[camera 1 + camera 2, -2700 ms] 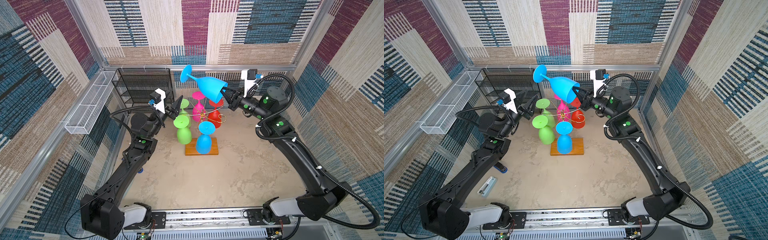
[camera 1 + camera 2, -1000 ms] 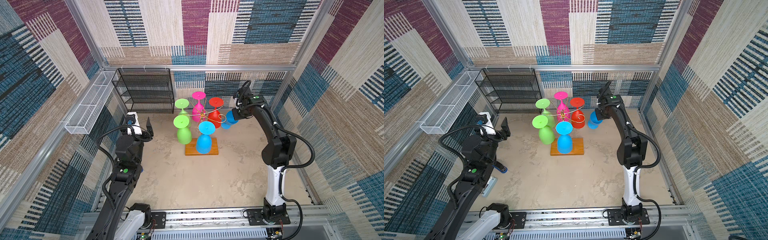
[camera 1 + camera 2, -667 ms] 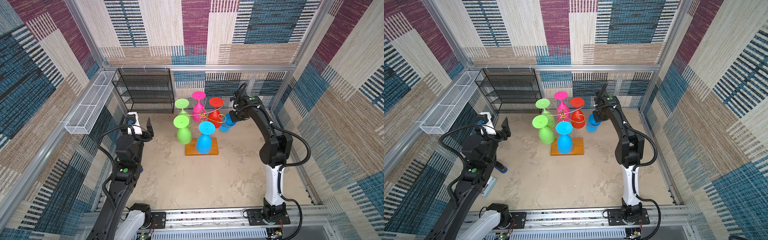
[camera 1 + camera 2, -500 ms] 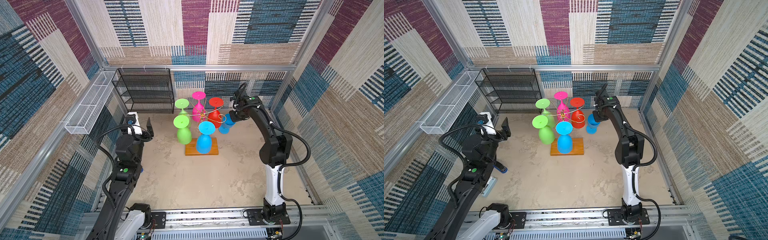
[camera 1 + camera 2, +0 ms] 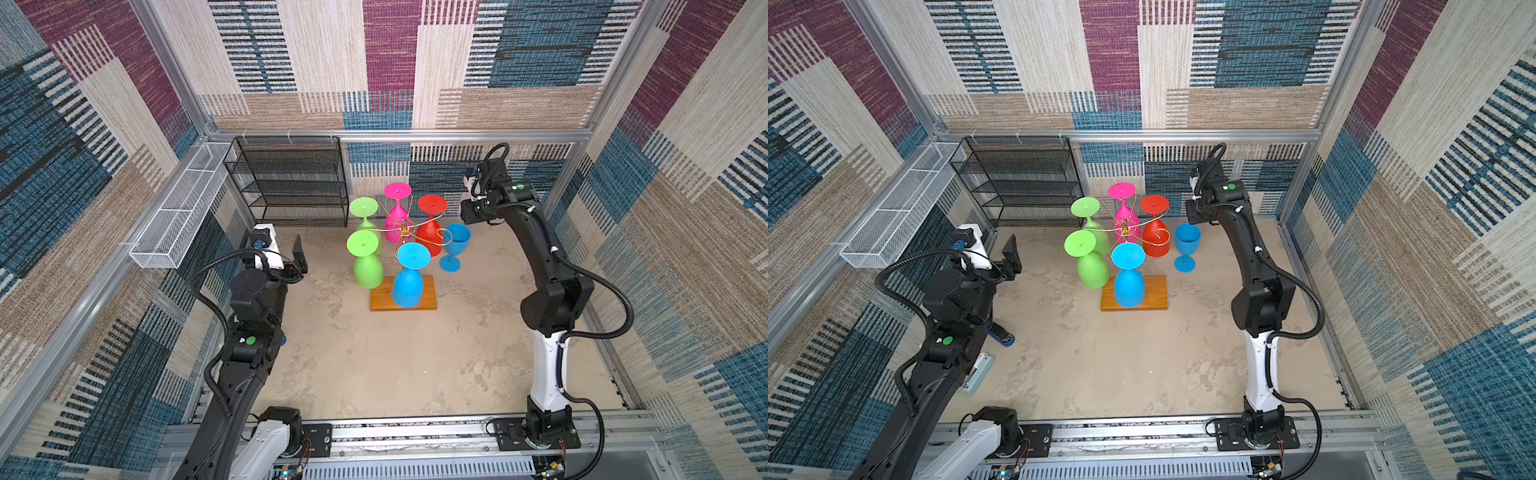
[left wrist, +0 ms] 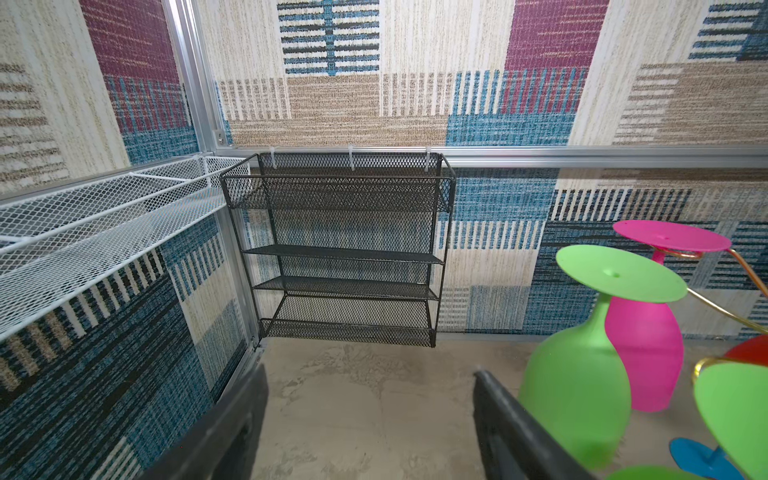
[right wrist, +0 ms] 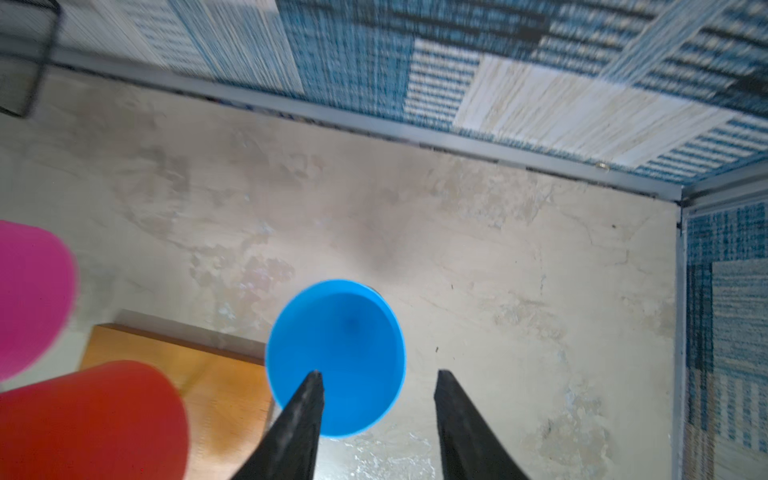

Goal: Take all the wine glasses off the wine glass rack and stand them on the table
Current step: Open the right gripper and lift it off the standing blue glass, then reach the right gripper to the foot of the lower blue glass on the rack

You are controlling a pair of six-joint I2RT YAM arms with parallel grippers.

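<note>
The wine glass rack [image 5: 403,228], gold wire on an orange-brown wooden base [image 5: 428,300], stands mid-table in both top views [image 5: 1126,227]. Two green glasses, a pink, a red and a blue one [image 5: 409,278] hang upside down on it. Another blue wine glass [image 5: 455,249] [image 5: 1187,245] stands upright on the table just right of the rack, free of it. My right gripper [image 5: 468,216] [image 7: 379,374] hovers above this glass [image 7: 336,357], open and holding nothing. My left gripper [image 5: 277,249] [image 6: 369,372] is open and empty, well left of the rack.
A black mesh shelf unit [image 5: 291,183] stands against the back wall. A long white wire basket [image 5: 178,216] hangs on the left wall. A small blue-tipped tool [image 5: 1000,334] and a pale flat object [image 5: 976,374] lie on the floor under the left arm.
My right gripper has opened and let go of the blue wine glass, which now stands on the table; the gripper has moved well down. The left arm has moved down and away from the rack.
</note>
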